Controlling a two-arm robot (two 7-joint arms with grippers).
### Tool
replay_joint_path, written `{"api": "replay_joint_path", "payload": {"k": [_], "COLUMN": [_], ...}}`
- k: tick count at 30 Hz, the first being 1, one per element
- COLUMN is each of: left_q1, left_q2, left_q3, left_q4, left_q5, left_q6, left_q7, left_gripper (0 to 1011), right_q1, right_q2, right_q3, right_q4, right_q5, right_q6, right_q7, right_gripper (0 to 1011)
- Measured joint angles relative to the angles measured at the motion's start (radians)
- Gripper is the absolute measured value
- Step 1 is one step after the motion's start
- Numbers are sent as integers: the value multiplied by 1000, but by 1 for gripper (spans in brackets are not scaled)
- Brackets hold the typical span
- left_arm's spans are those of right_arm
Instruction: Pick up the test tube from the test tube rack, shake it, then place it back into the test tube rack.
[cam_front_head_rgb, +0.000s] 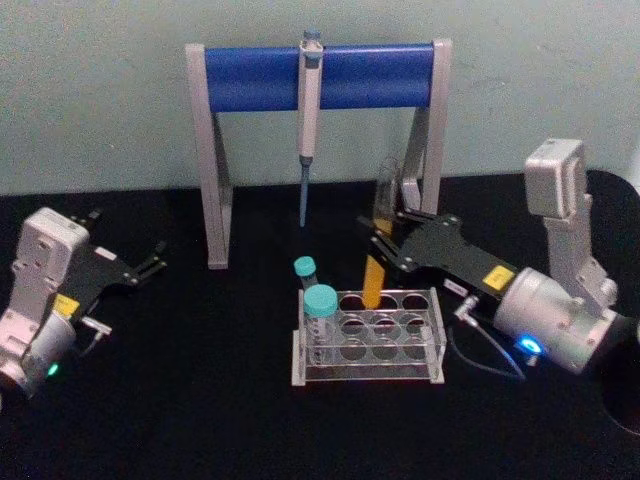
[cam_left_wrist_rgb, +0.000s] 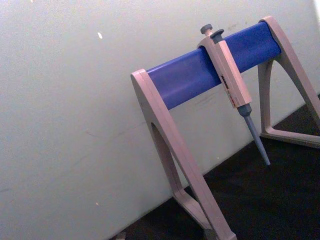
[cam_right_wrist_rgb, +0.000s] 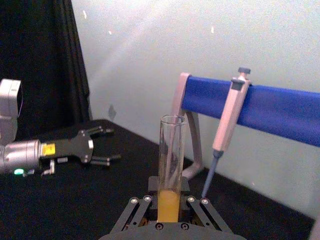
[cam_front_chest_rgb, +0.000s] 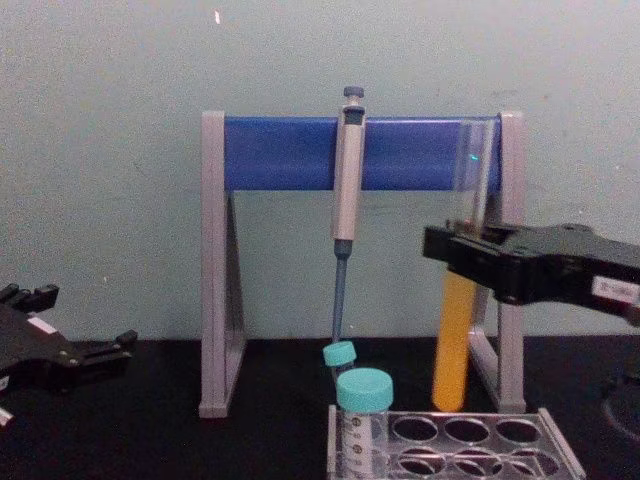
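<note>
The test tube (cam_front_head_rgb: 374, 272) is a long clear glass tube with orange-yellow liquid in its lower half. My right gripper (cam_front_head_rgb: 386, 243) is shut on its middle, and it leans a little. The tube (cam_front_chest_rgb: 454, 345) hangs over the back row of the clear test tube rack (cam_front_head_rgb: 366, 379). Its round bottom is about level with the rack's (cam_front_chest_rgb: 548, 432) top plate; I cannot tell whether it is inside a hole. In the right wrist view the tube (cam_right_wrist_rgb: 170, 165) rises between my fingers (cam_right_wrist_rgb: 198, 204). My left gripper (cam_front_head_rgb: 155, 260) rests open at the far left, well away.
Two teal-capped tubes (cam_front_head_rgb: 320, 306) stand in the rack's left holes. Behind the rack is a grey-and-blue pipette stand (cam_front_head_rgb: 250, 78) with a pipette (cam_front_head_rgb: 308, 125) hanging from its bar. A cable (cam_front_head_rgb: 480, 358) runs by the rack's right side.
</note>
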Motion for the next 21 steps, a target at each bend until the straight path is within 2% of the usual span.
{"api": "replay_joint_path", "payload": {"k": [4, 10, 15, 21], "left_q1": [0, 0, 0, 0], "left_q2": [0, 0, 0, 0], "left_q3": [0, 0, 0, 0], "left_q4": [0, 0, 0, 0], "left_q5": [0, 0, 0, 0], "left_q6": [0, 0, 0, 0], "left_q7": [0, 0, 0, 0], "left_gripper": [1002, 1002, 1001, 1002], "right_q1": [33, 68, 77, 70], "right_q2": [-31, -66, -81, -91], "right_q3": [-19, -25, -10, 17], "right_q4": [43, 99, 121, 124], "right_q5": [-2, -50, -91, -113], "right_q6": [-33, -84, -88, -77], "right_q7": [-9, -60, -106, -130], "right_gripper": [232, 232, 232, 232]}}
